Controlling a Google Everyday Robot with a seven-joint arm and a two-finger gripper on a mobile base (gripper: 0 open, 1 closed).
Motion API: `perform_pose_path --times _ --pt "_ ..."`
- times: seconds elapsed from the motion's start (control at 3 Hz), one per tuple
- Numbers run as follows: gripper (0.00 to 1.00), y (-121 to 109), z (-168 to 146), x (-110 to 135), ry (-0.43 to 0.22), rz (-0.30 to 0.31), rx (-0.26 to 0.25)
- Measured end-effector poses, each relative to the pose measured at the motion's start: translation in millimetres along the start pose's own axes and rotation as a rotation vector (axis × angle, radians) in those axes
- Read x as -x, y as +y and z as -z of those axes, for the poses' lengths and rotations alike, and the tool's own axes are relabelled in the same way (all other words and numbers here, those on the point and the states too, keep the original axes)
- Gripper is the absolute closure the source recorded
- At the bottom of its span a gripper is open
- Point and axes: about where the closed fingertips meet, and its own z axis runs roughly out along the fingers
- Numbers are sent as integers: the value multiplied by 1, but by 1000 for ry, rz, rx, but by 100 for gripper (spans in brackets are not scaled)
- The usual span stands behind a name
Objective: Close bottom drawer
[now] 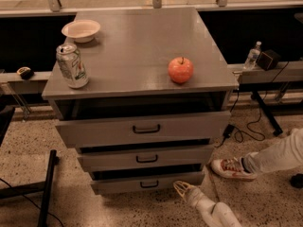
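The bottom drawer [147, 182] is the narrowest grey front with a small black handle [149, 184], lowest in the grey cabinet. It stands out only slightly from the cabinet, with a thin dark gap above it. My gripper [181, 188] is at the end of the white arm [213, 212] rising from the lower right. Its tip sits at the drawer front's lower right, touching or nearly touching it.
The mid-sized drawer [147, 157] and the widest top drawer [144, 128] stand partly open above. On the cabinet top [137, 56] are a red apple [180, 70], a soda can [72, 65] and a white bowl [81, 30]. A person's leg and sneaker [232, 168] are at the right.
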Motion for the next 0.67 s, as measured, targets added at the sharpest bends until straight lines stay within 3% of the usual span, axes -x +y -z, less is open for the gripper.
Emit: perform_pose_path --times 0.33,0.67 --pt "100 -2 26 8 27 56 36" --pt "100 9 71 33 42 81 98"
